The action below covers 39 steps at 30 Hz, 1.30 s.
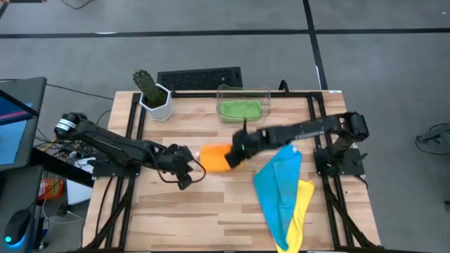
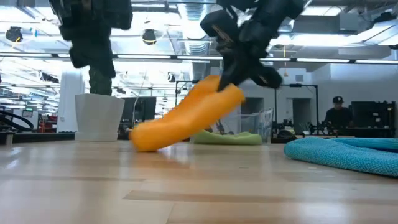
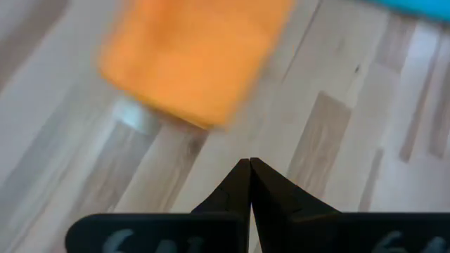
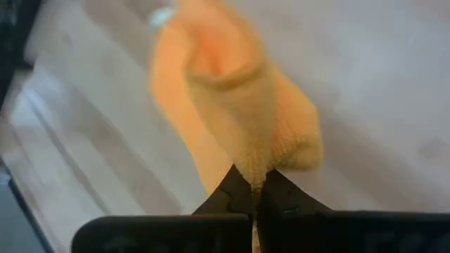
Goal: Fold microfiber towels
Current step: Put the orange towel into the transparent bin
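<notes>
One towel up | right gripper [image 1: 233,156] is pinching the orange towel [image 1: 214,157] at its 3 o'clock end | towel is pointing toward 9 o'clock | left gripper [image 1: 188,171] is waiting clenched, empty, near its 8 o'clock corner

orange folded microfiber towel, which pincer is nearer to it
Right. The right pincer is shut on one edge of the orange folded microfiber towel, lifting that end off the table. The left pincer is shut, empty, just beside the towel's other end without touching it.
</notes>
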Each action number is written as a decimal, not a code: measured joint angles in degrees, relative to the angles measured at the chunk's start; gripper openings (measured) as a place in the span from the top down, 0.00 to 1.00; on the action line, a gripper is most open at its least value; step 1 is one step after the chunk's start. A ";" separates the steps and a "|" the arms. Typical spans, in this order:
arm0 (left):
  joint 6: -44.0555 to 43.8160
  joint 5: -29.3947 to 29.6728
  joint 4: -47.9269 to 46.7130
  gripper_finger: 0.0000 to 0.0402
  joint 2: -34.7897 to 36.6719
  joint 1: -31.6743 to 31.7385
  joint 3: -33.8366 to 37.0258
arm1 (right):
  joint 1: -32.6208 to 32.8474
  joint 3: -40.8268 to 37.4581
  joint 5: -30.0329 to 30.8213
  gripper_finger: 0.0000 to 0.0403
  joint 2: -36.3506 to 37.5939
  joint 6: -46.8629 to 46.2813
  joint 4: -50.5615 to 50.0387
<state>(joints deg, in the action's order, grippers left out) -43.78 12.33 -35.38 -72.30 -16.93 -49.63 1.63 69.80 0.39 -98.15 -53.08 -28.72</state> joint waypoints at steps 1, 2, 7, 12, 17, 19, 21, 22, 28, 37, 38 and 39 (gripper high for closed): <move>-0.57 1.08 -0.10 1.00 0.88 -0.49 0.00 | -2.11 1.54 -0.60 0.96 0.00 2.53 -1.08; -1.05 2.06 -0.07 1.00 1.59 -0.94 -0.03 | -4.32 3.41 -1.18 0.96 0.00 5.06 -2.66; -2.91 5.09 -0.64 1.00 2.80 -2.67 -0.09 | -14.76 12.23 -3.67 0.96 -0.57 15.82 -8.39; -4.47 5.28 -1.22 1.00 2.83 -3.60 0.59 | -24.21 20.95 -8.20 0.96 -0.59 20.47 -12.33; -6.86 5.36 -1.17 1.00 2.83 -4.72 1.93 | -30.01 28.75 -10.38 0.96 -0.55 24.42 -15.71; -7.82 5.67 -1.30 1.00 2.83 -5.15 2.54 | -31.58 29.82 -11.03 0.96 -0.55 25.00 -15.86; -8.69 6.34 -1.37 1.00 2.83 -5.35 3.04 | -32.87 29.95 -11.24 0.96 -0.55 25.13 -16.00; -8.98 6.77 -1.73 1.00 2.83 -5.46 3.06 | -33.54 29.93 -11.55 0.96 -0.55 25.35 -16.43; -9.02 8.59 -1.55 1.00 2.83 -5.57 3.06 | -35.57 29.90 -12.52 0.96 -0.57 26.64 -17.68; -9.56 7.93 -1.49 1.00 2.83 -5.55 3.06 | -35.65 27.97 -12.43 0.96 -0.57 28.19 -20.67; -9.58 7.86 -1.47 1.00 2.83 -5.57 3.06 | -35.66 27.25 -12.45 0.96 -0.57 28.23 -20.42; -9.62 7.86 -1.44 1.00 2.83 -5.57 3.06 | -35.82 26.55 -12.45 0.96 -0.57 28.22 -20.28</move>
<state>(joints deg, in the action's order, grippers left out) -53.39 20.18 -36.81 -69.47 -22.50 -46.57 -34.19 96.35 -12.06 -98.72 -24.86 -49.00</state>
